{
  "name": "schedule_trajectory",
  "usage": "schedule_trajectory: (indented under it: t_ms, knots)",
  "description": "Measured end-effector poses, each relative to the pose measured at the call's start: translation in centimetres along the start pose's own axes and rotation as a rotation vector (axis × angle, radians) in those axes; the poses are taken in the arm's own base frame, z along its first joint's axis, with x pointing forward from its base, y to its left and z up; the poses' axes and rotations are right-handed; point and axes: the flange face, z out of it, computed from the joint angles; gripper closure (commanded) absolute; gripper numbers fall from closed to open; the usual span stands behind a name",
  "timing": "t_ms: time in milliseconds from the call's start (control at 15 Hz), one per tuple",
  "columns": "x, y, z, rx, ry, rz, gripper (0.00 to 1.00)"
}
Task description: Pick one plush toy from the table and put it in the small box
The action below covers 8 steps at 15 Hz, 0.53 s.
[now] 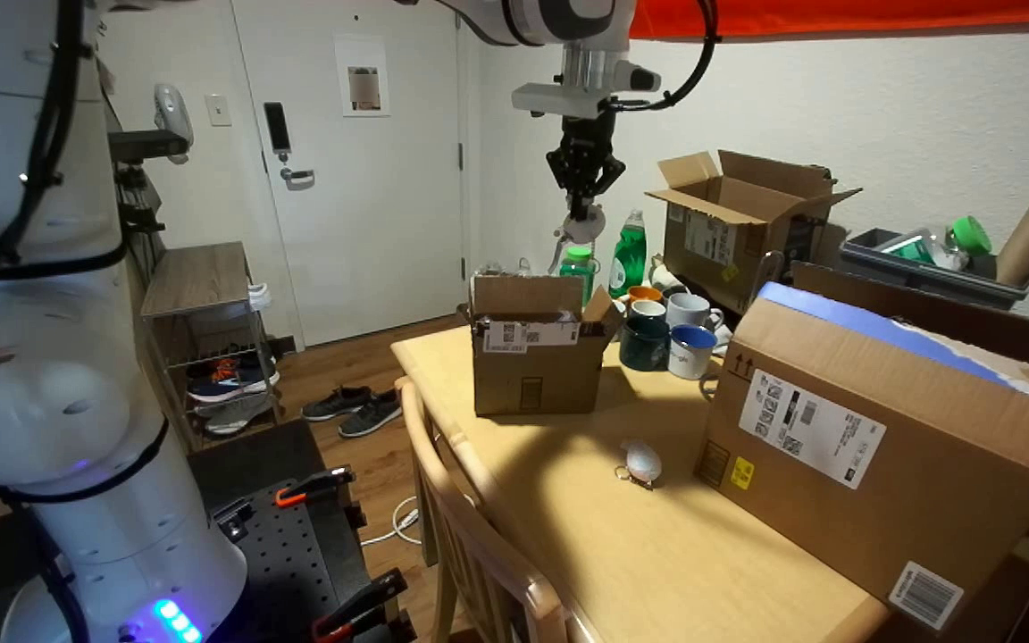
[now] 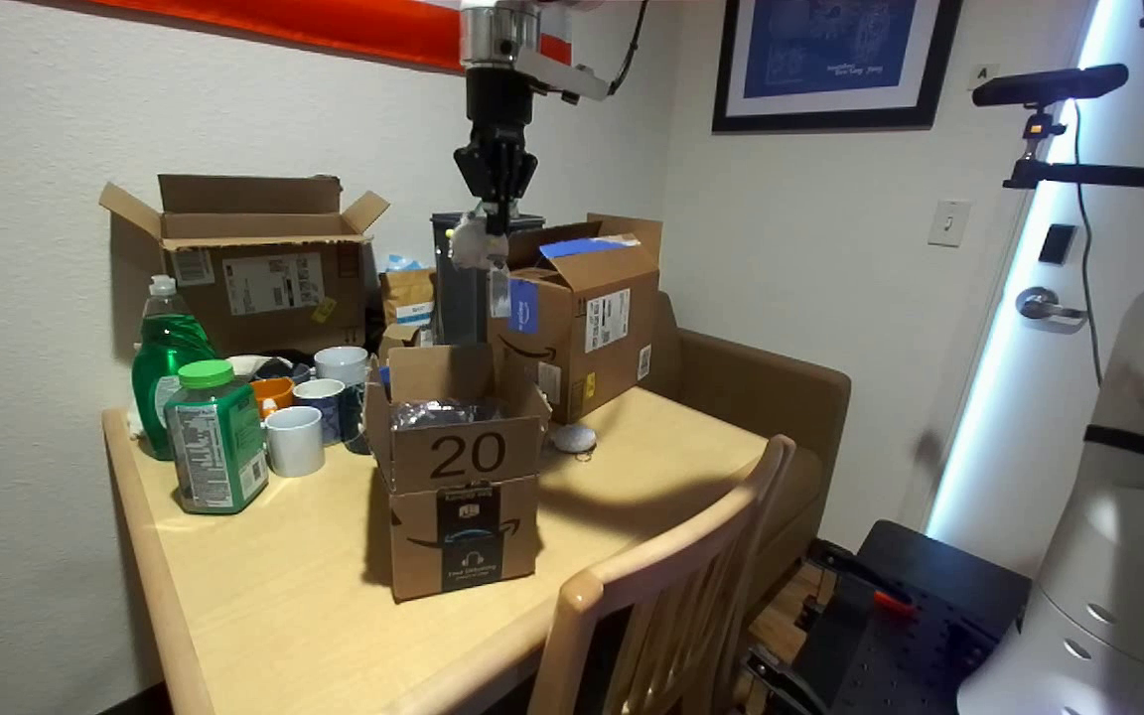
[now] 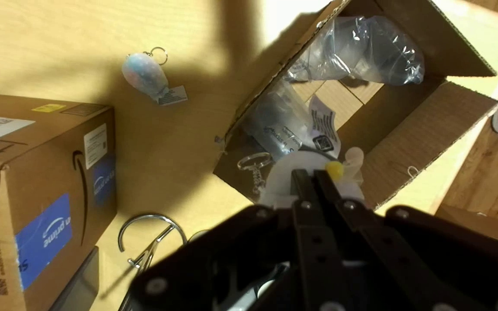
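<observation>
My gripper (image 1: 581, 212) is shut on a pale white plush toy (image 1: 588, 230); it also shows in an exterior view (image 2: 473, 244). In the wrist view the toy (image 3: 280, 175) has a yellow spot, a keyring and a hanging tag. The gripper (image 3: 311, 173) holds it in the air above the table (image 1: 559, 500). The small box (image 1: 532, 379) stands open on the table and holds clear plastic packing; it also shows in an exterior view (image 2: 463, 536). In the wrist view the toy overlaps one end of the box (image 3: 422, 134). A pastel oval toy (image 3: 144, 73) with a keyring lies on the table.
A big labelled carton (image 1: 890, 482) stands beside the oval toy (image 1: 642, 463). A wide-flapped carton (image 2: 269, 288) stands by the wall. Several mugs (image 1: 644, 339), a green soap bottle (image 2: 170, 343) and a green-lidded jar (image 2: 214, 442) stand near the box. A chair (image 2: 661, 586) is at the table edge.
</observation>
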Motion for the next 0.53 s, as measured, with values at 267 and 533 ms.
schedule_trajectory:
  t_ms: [267, 533]
  knots:
    - [0.0, -1.6, 0.9, -0.01, -0.02, -0.013, 0.99]
    - [-0.1, -2.5, 2.4, -0.007, -0.049, -0.021, 0.99]
